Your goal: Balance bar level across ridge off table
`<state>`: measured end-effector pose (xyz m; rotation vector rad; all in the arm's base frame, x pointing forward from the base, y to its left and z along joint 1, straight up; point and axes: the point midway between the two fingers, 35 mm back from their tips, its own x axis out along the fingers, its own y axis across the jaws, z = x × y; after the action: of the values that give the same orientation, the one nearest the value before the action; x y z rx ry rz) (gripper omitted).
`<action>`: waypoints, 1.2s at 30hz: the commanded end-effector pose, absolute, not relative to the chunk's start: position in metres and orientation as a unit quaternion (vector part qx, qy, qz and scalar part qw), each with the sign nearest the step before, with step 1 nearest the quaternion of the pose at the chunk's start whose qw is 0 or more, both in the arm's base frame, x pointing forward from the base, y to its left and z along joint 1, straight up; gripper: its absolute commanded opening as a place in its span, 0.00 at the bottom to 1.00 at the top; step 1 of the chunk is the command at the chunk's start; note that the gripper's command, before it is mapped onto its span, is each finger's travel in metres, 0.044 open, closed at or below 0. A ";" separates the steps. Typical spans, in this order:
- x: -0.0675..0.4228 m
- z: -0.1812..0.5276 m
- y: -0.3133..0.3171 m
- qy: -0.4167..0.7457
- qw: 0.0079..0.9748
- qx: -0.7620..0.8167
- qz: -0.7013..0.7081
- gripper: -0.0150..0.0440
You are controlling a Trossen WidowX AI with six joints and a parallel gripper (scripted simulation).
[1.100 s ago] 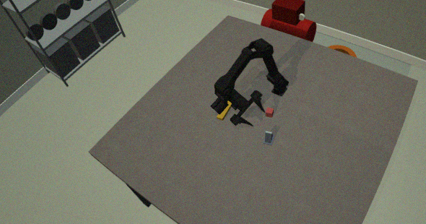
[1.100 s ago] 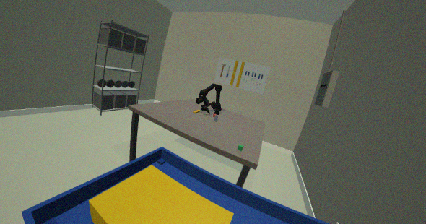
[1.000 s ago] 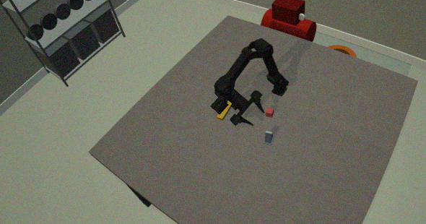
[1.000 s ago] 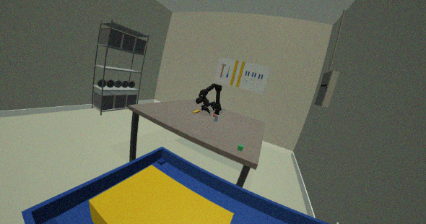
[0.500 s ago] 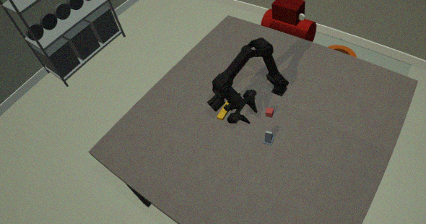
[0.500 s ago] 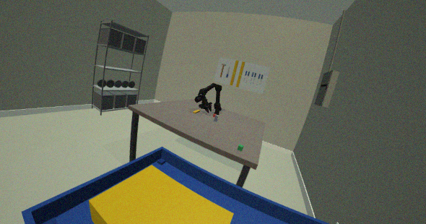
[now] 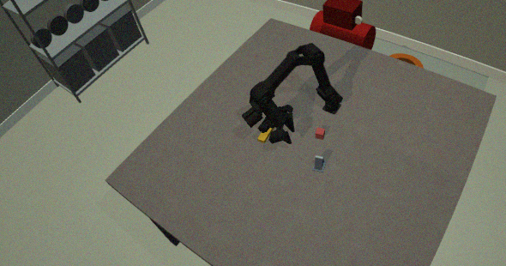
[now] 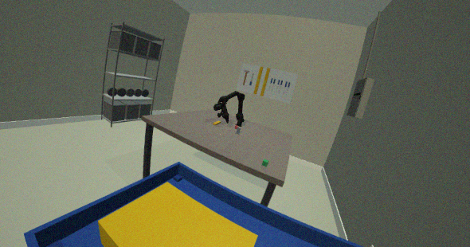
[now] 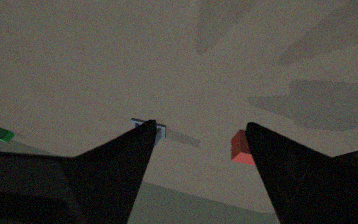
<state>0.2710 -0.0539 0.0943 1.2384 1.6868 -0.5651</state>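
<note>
The yellow bar (image 7: 264,135) (image 8: 217,123) lies flat on the table (image 7: 364,204), just left of my gripper and partly hidden by it. My gripper (image 7: 287,132) (image 9: 200,126) is open and low over the table, with nothing between its fingers. The small grey-blue ridge (image 7: 318,162) (image 9: 161,132) stands upright on the table ahead of the gripper, apart from the bar. In the wrist view the left finger hides part of the ridge. The bar does not show in the wrist view.
A red cube (image 7: 320,133) (image 9: 239,147) sits to one side of the ridge. A green cube (image 8: 264,162) (image 9: 3,134) lies near the table's far corner. A red machine (image 7: 343,20), an orange ring (image 7: 406,59) and a shelf (image 7: 77,33) stand off the table.
</note>
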 end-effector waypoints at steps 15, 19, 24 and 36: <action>0.274 0.101 -0.101 0.700 0.635 0.308 -0.113 0.79; 0.274 0.103 -0.111 0.701 0.659 0.258 -0.089 0.79; 0.273 0.105 -0.124 0.701 0.684 0.194 -0.060 0.79; 0.271 0.114 -0.155 0.699 0.714 0.033 0.006 0.79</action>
<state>0.2708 -0.1459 0.1076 0.1744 1.5667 -0.0171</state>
